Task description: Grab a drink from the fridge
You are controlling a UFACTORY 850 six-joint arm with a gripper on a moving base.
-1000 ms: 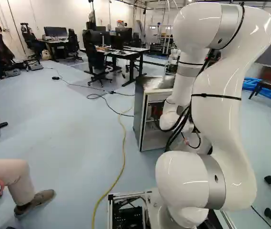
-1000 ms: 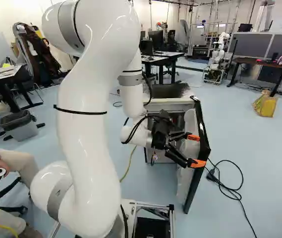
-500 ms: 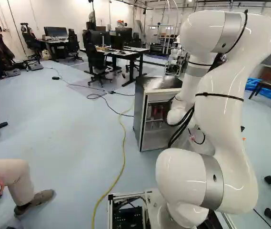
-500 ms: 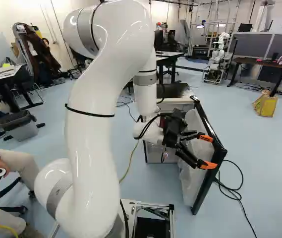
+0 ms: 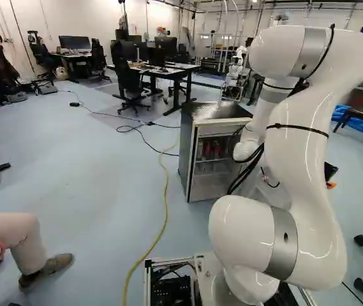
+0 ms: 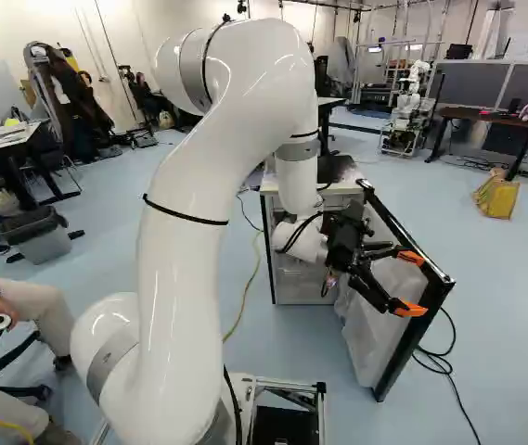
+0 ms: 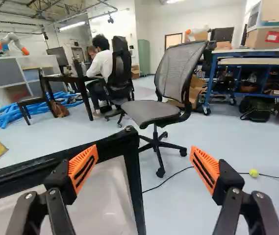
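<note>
Gripper point(image 6: 418, 284) open, fingers spread near corner of fridge door point(image 6: 379, 343), drinks point(image 5: 213, 150) off to left inside fridge point(image 5: 187, 153)

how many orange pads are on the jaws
2. In the wrist view, one pad overlaps the fridge door, the other pad shows over the floor. Both are in plain view. The jaws stand open.

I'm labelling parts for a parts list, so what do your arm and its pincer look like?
The arm is glossy white with rounded, tube-like links, grey bands at some joints, thin black straps around it and black cables near the wrist. The pincer is black, with two jointed fingers ending in orange, tapered pads that have dark slots.
</note>
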